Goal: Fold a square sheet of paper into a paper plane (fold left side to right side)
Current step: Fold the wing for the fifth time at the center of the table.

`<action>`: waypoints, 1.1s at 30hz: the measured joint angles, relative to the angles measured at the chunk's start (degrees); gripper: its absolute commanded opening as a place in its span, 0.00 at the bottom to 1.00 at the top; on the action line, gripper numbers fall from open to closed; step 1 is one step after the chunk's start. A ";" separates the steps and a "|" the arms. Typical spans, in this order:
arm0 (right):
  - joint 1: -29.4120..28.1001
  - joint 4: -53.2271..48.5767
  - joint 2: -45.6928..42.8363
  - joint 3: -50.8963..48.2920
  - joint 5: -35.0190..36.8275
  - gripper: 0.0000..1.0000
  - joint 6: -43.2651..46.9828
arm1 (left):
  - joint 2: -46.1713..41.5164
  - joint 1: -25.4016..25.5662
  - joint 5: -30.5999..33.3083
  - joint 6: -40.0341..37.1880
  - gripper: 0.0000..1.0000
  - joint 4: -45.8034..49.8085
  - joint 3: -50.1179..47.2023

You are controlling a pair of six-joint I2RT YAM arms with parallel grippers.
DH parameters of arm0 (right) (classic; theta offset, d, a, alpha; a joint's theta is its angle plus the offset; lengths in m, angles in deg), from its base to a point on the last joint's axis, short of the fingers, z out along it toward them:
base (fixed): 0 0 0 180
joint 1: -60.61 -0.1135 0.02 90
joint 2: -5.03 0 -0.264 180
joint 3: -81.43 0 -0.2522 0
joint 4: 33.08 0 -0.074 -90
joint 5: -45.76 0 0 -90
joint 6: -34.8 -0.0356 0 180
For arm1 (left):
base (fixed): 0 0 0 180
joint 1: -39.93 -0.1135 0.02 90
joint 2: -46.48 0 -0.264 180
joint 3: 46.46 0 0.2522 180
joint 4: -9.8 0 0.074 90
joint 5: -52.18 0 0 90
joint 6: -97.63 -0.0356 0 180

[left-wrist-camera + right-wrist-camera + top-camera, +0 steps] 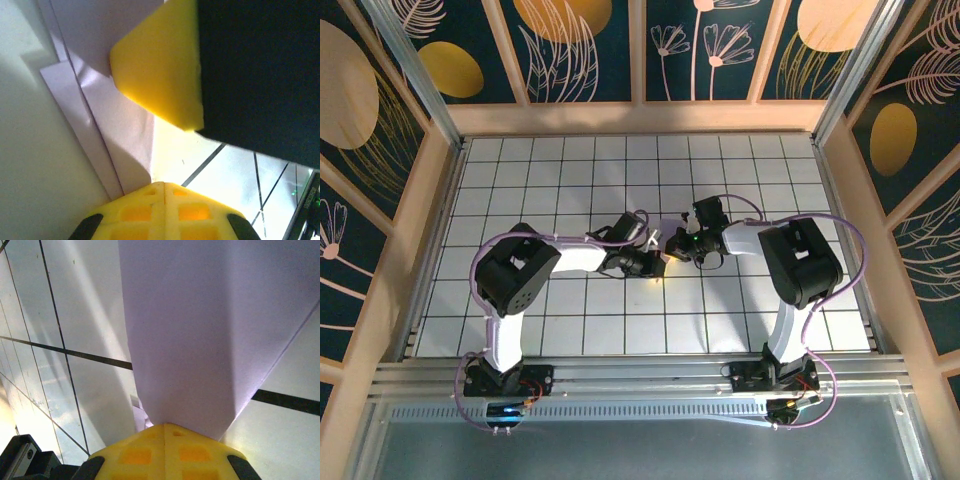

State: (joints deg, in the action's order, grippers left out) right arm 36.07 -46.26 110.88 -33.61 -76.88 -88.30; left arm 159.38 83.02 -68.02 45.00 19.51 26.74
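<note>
- The worktop (520,180) is a white grid of tiles with dark lines. Wooden frames and dark blue panels painted with leaves and flowers wall it in.
- In the top view both arms reach to the middle of the worktop. The left arm (515,275) comes in from 8 o'clock and the right arm (800,260) from 4 o'clock.
- The left gripper (652,268) sits close beside the right gripper (672,248), at about 7 o'clock of it.
- The sheet of paper (200,325), pale lavender and plain, lies on the tiles under the two grippers, at the centre of the worktop.
- In the right wrist view the paper widens from the yellow fingertips at 6 o'clock toward 12 and 1 o'clock, and its right edge slants up to 3 o'clock. Bare tiles lie at 9 o'clock and 4 o'clock.
- The right jaws are fully closed. The two yellow tips meet in one seam and are set against the narrow end of the paper. I cannot tell whether a layer is pinched between them.
- In the left wrist view the paper shows stacked layers, with stepped edges running from 11 o'clock down to 6 o'clock.
- In that same view the right gripper's yellow finger sits at 12 o'clock with its tip touching the top layer. Its black body is at 2 o'clock.
- The left jaws are also fully closed, tips together at 6 o'clock, right at the paper's lower edge. I cannot tell whether they grip it.
</note>
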 measured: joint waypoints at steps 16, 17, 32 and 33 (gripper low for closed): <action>-0.11 -0.48 0.11 0.20 -0.26 0.00 0.02 | -2.80 0.81 -0.02 0.57 0.02 -2.84 -4.81; -0.11 -0.48 0.11 0.20 -0.28 0.00 0.07 | -2.95 0.83 -0.24 0.63 0.02 -2.82 -5.05; -0.33 -6.45 0.07 5.20 2.80 0.09 2.29 | -12.04 0.46 -3.85 4.31 0.08 -2.84 -9.29; -0.33 -7.54 -0.13 6.51 3.54 0.12 2.78 | -14.05 -0.28 -3.48 4.52 0.10 -3.13 -9.68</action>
State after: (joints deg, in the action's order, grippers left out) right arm 35.74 -53.81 110.75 -27.10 -73.34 -85.53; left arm 145.33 82.74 -71.49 49.52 16.38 17.06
